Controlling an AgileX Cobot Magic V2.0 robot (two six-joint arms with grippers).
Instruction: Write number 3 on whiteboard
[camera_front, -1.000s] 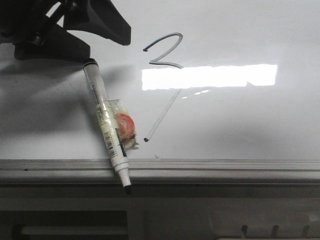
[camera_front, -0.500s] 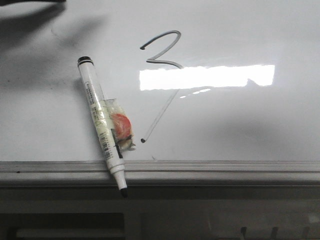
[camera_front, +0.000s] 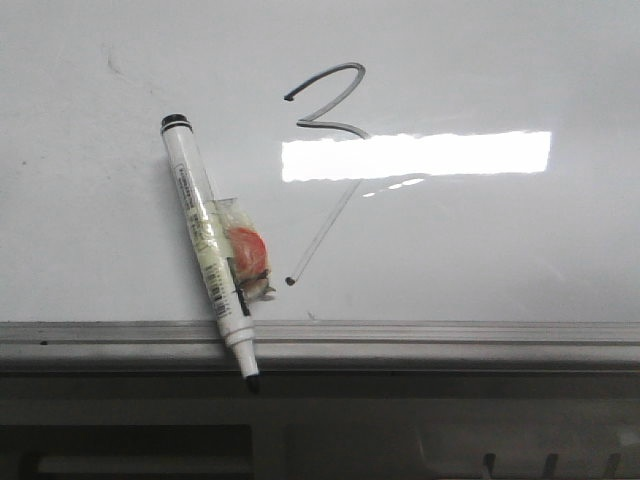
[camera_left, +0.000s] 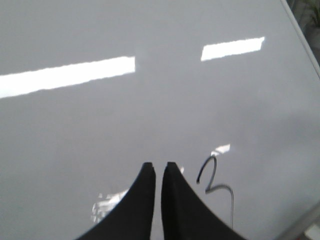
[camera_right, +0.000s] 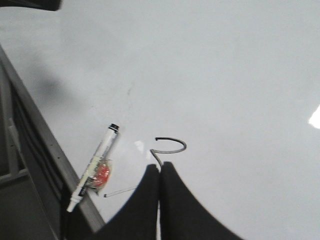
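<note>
The dark arm that hung over the far-left corner a second ago is gone from the front view, leaving the marker (camera_front: 211, 252) lying loose, so the writing looks finished. The number 3 (camera_front: 325, 125) sits mid-board on the glossy whiteboard (camera_front: 500, 250), its thin tail ending in a dot. The left gripper (camera_left: 160, 167) and right gripper (camera_right: 160, 167) show tapered black fingers, the left's slightly apart and the right's pressed together, both empty.
</note>
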